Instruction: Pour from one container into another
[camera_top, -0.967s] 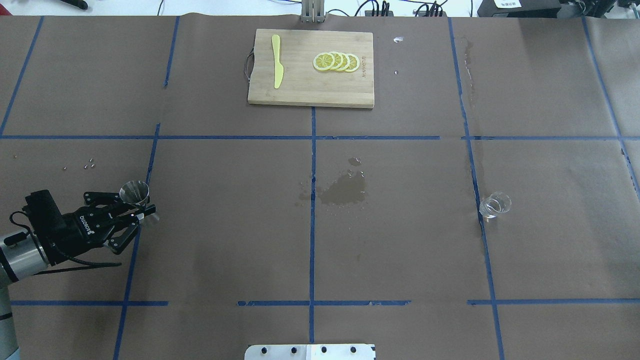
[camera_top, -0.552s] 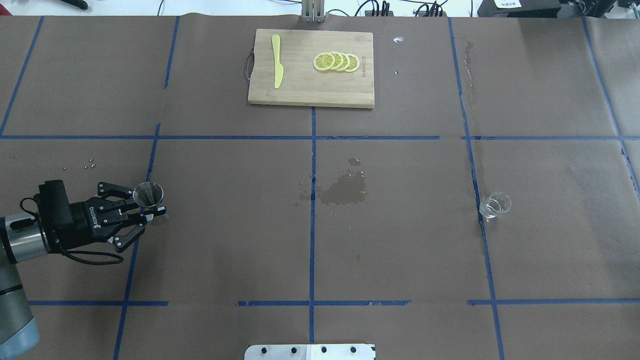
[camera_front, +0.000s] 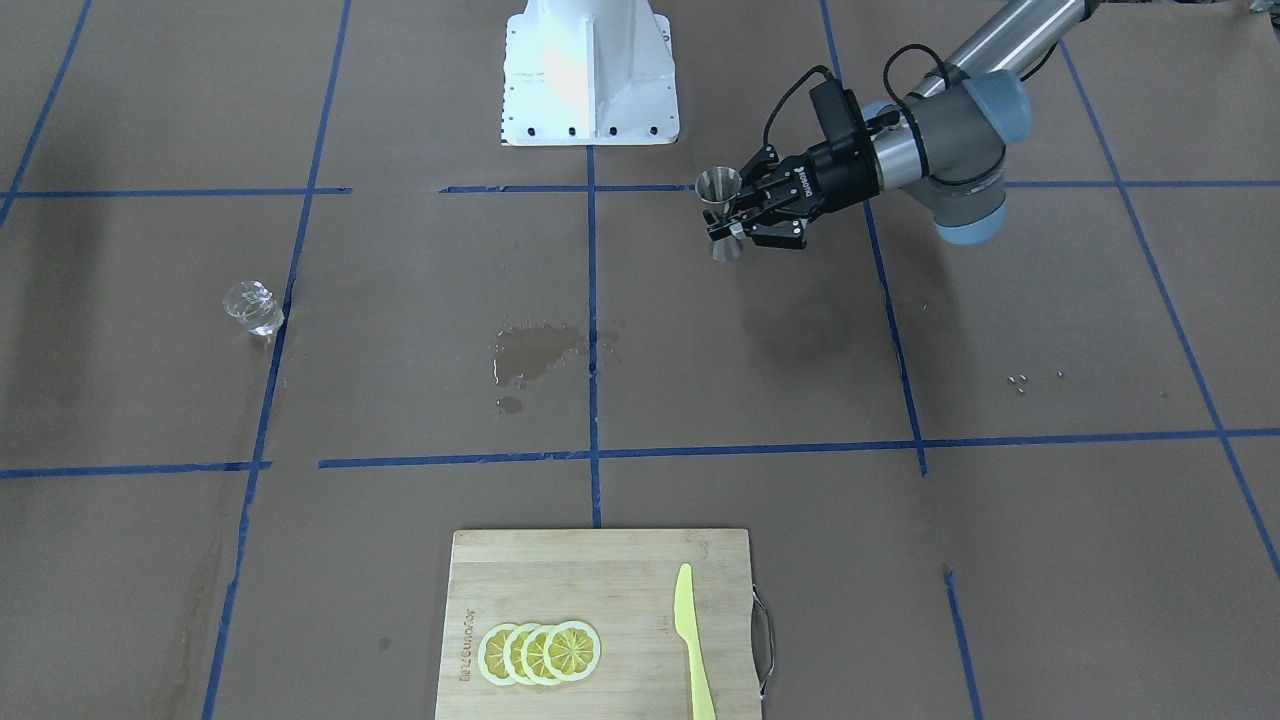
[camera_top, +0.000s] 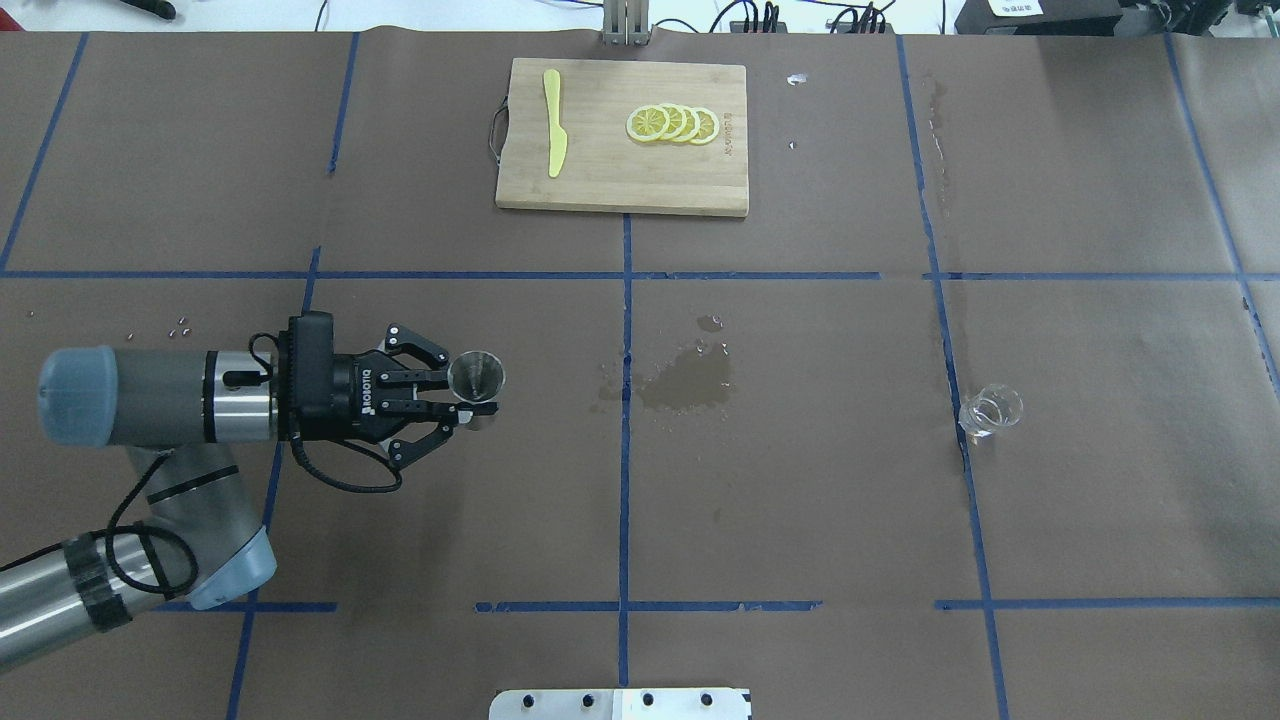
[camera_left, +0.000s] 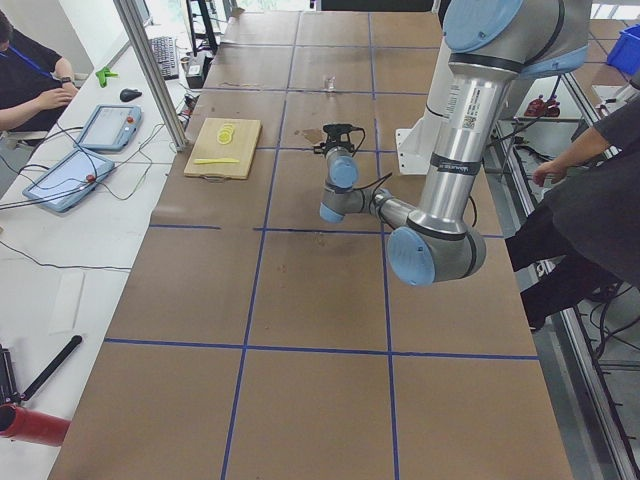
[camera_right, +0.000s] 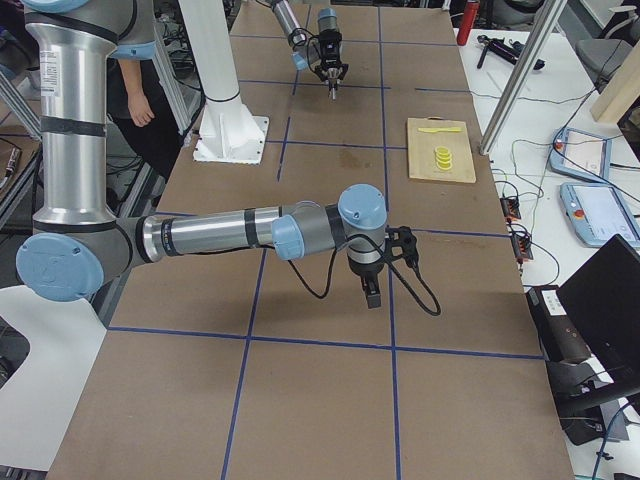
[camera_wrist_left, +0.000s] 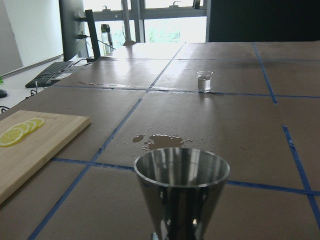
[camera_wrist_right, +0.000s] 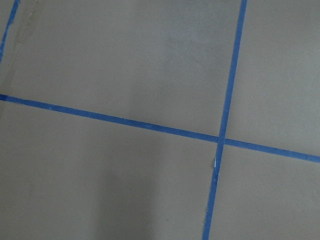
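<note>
The steel jigger (camera_top: 476, 375) (camera_front: 720, 190) stands upright in the air over the table's left-centre, with my left gripper (camera_top: 479, 396) (camera_front: 731, 216) shut on its narrow waist. In the left wrist view its open mouth (camera_wrist_left: 182, 172) fills the bottom centre. Far off on the right side stands the small clear cup (camera_top: 990, 410) (camera_front: 253, 307) (camera_wrist_left: 205, 81), upright on the paper beside a blue tape line. My right gripper (camera_right: 372, 290) shows only in the exterior right view, pointing down above the table; I cannot tell whether it is open or shut.
A wet patch (camera_top: 688, 380) lies between jigger and cup. At the far edge a wooden cutting board (camera_top: 620, 185) carries lemon slices (camera_top: 672, 124) and a yellow knife (camera_top: 553, 122). The white robot base (camera_front: 590, 70) is near. People (camera_left: 590, 200) stand beside the table.
My left arm has carried the jigger to the right, from the table's left edge towards the centre. The cup has not moved.
</note>
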